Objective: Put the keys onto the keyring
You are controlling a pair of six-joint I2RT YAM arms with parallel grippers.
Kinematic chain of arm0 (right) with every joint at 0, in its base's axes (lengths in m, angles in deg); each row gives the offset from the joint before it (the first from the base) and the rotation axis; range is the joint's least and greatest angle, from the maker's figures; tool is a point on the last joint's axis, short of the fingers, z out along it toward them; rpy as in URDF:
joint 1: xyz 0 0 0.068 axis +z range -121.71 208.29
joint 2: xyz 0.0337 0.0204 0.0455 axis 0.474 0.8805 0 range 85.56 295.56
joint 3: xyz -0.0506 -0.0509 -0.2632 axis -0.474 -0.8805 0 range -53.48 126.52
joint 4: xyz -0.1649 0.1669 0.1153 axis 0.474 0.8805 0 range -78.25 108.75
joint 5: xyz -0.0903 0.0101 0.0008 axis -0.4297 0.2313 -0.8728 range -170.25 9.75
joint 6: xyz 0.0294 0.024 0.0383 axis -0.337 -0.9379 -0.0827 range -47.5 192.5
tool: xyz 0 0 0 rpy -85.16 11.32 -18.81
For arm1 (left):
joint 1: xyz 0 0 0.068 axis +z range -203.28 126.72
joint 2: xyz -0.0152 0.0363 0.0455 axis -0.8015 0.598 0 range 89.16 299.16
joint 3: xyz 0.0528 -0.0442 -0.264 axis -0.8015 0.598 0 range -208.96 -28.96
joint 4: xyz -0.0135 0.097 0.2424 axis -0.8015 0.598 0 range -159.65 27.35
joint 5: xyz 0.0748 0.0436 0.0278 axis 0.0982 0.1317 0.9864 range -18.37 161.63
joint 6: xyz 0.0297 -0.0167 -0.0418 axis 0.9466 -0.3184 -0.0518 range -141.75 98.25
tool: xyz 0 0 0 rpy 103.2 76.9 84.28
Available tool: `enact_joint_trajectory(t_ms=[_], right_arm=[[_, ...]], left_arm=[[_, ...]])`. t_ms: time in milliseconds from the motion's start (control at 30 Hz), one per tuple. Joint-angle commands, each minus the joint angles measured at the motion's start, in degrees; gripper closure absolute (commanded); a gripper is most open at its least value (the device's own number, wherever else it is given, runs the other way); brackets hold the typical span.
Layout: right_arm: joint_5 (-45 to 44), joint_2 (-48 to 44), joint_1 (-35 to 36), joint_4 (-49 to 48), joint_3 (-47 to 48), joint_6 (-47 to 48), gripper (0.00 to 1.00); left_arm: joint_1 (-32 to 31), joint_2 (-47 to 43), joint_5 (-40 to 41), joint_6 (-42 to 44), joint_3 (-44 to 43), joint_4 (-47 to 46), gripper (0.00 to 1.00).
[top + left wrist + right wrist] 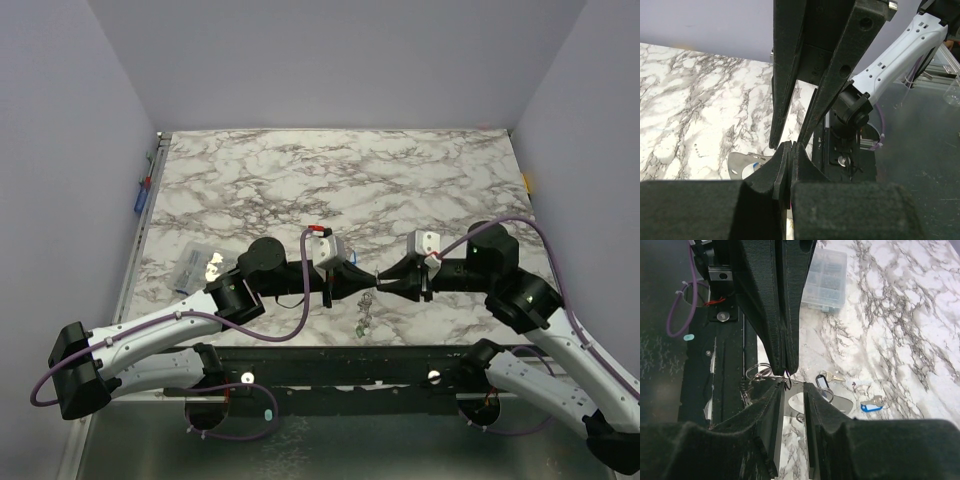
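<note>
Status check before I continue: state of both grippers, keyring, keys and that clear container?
left gripper: shut, apparently on the keyring.
right gripper: fingers narrowly apart; grip unclear.
keyring: at the left gripper's tips.
keys: some lie loose on the table.
clear container: resting on the table, untouched.

Readable text: none, folks, not in any of the three views.
Blue key tag [871,407]: lying on the desk [900,315], face far too small to read.
Clear box [826,277]: contents a blur, no label legible.
</note>
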Motion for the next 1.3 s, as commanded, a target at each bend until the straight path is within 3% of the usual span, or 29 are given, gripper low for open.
enact_joint_trajectory(t_ms=[0,167,367,500,833,900,1000,1067,1267], right_arm=[[1.8,0.3,0.4,-1.8,0.1,-0.6,0.72],[2.4,0.6,0.4,-2.4,-0.1,-1.1,0.81],[3.0,0.7,0.4,-2.9,-0.5,-1.6,0.84],[3.7,0.7,0.4,-3.2,-0.7,-1.8,0.95],[4.5,0.2,0.4,-3.7,-1.0,-0.3,1.00],[4.3,0.2,0.4,-3.7,-1.1,-0.5,1.00],[3.4,0.1,0.4,-3.6,-1.1,-0.5,0.99],[3.0,-0.3,0.4,-3.6,-1.1,-0.6,0.99],[2.4,-0.8,0.4,-3.6,-0.9,-0.9,0.99]], left_arm=[[-0.2,-0.9,1.2,-0.3,-0.2,-3.3,1.00],[-0.3,-0.8,1.6,-0.9,0.0,-3.9,1.00],[-0.2,-0.8,1.9,-0.9,0.2,-4.2,1.00],[-0.2,-0.7,2.1,-0.9,0.3,-4.3,1.00],[-0.2,-1.0,4.1,-1.7,1.1,-4.4,1.00],[-0.2,-1.5,4.4,-1.8,1.5,-4.4,0.89],[-0.2,-2.6,5.1,-1.1,1.4,-2.7,0.61],[-0.2,-3.8,6.0,0.6,0.8,0.1,0.50],[-0.2,-5.5,5.3,6.6,-1.9,10.5,0.51]])
